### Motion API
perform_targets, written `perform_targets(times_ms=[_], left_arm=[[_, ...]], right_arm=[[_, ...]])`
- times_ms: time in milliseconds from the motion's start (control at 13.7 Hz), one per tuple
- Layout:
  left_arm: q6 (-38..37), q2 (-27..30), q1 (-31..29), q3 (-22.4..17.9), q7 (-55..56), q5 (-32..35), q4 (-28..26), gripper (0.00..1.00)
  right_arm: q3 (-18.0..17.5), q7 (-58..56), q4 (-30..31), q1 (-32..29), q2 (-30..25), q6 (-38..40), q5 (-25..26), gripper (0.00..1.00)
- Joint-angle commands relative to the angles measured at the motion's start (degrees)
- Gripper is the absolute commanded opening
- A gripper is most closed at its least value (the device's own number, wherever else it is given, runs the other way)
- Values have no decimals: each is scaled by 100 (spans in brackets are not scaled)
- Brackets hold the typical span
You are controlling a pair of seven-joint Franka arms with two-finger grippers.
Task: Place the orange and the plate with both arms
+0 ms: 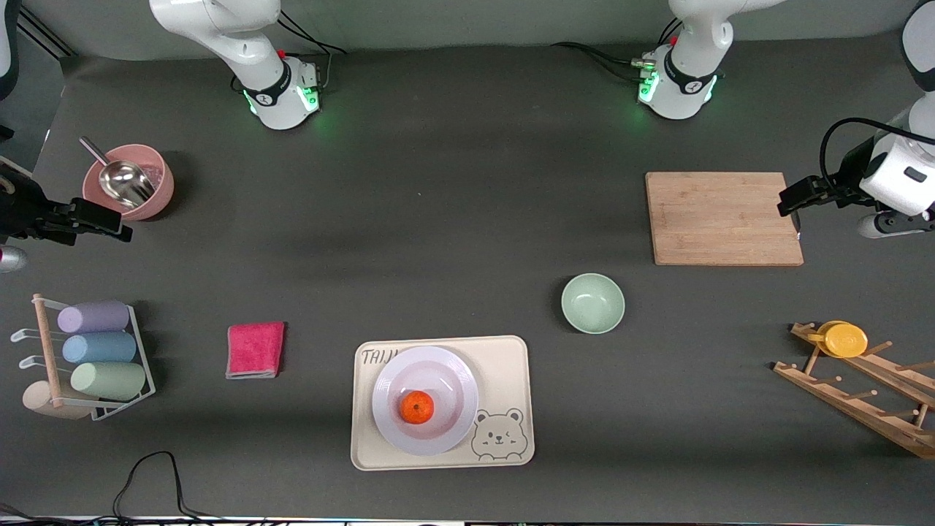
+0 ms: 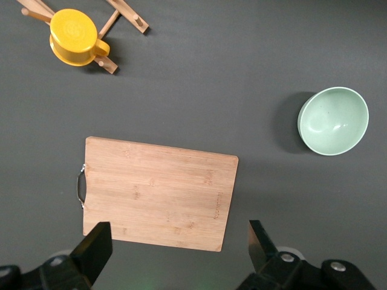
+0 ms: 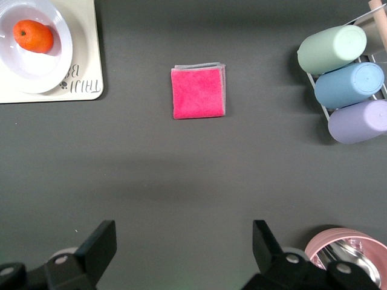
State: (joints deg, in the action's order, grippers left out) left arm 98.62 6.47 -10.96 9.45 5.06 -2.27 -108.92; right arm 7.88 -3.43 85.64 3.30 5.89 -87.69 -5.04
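Both end effectors open, well apart from orange [image 1: 417, 407] on plate [image 1: 453, 380].

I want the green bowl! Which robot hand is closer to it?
Left. The left gripper hangs open by the cutting board, near the bowl. The right gripper waits open at the pink bowl, at the right arm's end.

- Cream tray [image 1: 511, 380] with a bear drawing is seen nearest the front camera.
- Green bowl [image 1: 592, 302] is set between tray and wooden cutting board [image 1: 723, 218].
- Yellow cup [image 1: 844, 339] is hung on a wooden rack [image 1: 862, 398].
- Pink cloth [image 1: 255, 349] is laid folded near a wire rack [image 1: 139, 380] of four pastel cups [image 1: 98, 348].
- Metal scoop [image 1: 120, 180] is held in a pink bowl [image 1: 162, 191].
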Motion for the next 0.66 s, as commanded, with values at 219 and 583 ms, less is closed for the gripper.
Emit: perform_targets(times_ms=[219, 583], left_arm=[[130, 118, -3, 13, -542, 86, 46, 100], [202, 92, 32, 49, -259, 95, 72, 100]], right_arm=[[-85, 501, -179, -40, 35, 208, 213, 100], [-103, 545, -250, -40, 52, 208, 240, 100]])
